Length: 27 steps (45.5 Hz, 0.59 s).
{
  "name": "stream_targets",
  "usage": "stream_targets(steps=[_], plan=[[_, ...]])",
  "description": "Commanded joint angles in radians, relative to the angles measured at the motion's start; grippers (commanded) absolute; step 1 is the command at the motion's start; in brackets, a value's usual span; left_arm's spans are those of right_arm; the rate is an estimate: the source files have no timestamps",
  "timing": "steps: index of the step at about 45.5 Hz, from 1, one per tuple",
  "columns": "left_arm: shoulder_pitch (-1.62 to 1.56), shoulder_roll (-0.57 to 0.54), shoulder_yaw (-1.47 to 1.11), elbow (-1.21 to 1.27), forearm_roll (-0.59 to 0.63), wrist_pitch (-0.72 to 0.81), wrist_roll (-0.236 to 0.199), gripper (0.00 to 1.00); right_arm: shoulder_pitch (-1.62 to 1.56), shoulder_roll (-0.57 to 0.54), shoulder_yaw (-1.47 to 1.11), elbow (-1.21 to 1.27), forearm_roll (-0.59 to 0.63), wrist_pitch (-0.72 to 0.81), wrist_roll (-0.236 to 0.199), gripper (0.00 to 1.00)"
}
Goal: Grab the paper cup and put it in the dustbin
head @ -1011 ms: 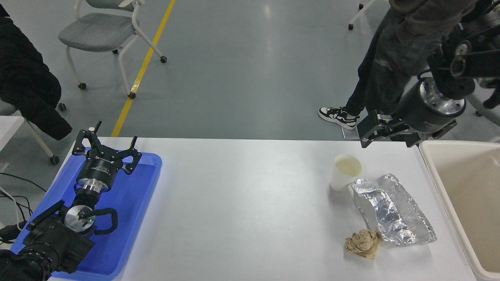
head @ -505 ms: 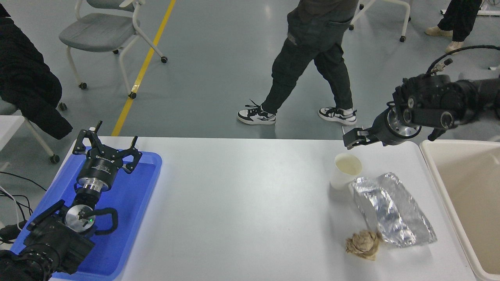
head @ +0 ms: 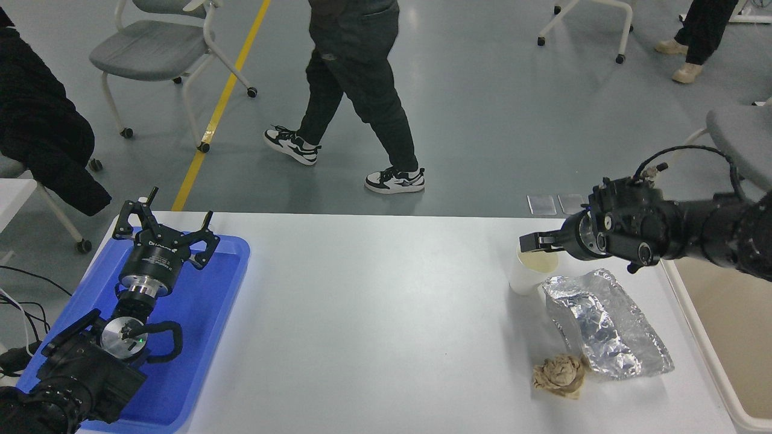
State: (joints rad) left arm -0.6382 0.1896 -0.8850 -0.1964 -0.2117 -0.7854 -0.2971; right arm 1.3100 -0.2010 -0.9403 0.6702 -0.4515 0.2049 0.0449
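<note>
The paper cup [head: 526, 276] is white with a cream inside and stands upright at the right of the white table [head: 374, 313]. My right gripper [head: 535, 242] comes in from the right edge, points steeply down and sits right at the cup's rim, covering its far part. It is open. The cream dustbin [head: 742, 337] stands at the table's right edge, partly behind my right arm. My left gripper [head: 172, 217] is parked open and empty over the blue tray [head: 205, 313] at the lower left.
A crinkled silver foil bag [head: 603, 325] lies just right of the cup, touching it. A crumpled brown paper ball [head: 558, 375] lies in front of the bag. A person [head: 356, 84] walks across the floor beyond the table. Chairs stand at the far left and right.
My right arm has come down and leftward from above the table's far right corner, bringing the gripper to the cup's rim. The person has walked from right to left. The left arm has not moved.
</note>
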Motion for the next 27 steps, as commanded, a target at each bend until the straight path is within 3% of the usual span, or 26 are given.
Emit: stream_targets(steps=[1,5,12,17,20,27], plan=[[0.000,0.001,0.000,0.002,-0.002,0.000,0.000,1.00,-0.083,0.012,0.025,-0.067,-0.018,-0.025,0.000,0.99],[0.000,0.001,0.000,0.002,-0.002,0.000,0.000,1.00,-0.100,0.012,0.038,-0.078,-0.018,-0.025,-0.002,0.94],[0.000,0.001,0.000,0.002,0.000,0.000,0.000,1.00,-0.109,0.012,0.055,-0.078,-0.018,-0.025,-0.003,0.44],[0.000,0.001,0.000,0.002,-0.002,0.000,0.000,1.00,-0.104,0.009,0.055,-0.078,-0.015,-0.025,-0.011,0.32],[0.000,0.001,0.001,0.002,0.000,0.000,0.000,1.00,-0.100,0.008,0.055,-0.078,-0.015,-0.025,-0.010,0.00],[0.000,0.001,0.001,0.002,-0.002,0.000,0.000,1.00,-0.089,0.012,0.055,-0.070,-0.015,-0.018,-0.010,0.00]])
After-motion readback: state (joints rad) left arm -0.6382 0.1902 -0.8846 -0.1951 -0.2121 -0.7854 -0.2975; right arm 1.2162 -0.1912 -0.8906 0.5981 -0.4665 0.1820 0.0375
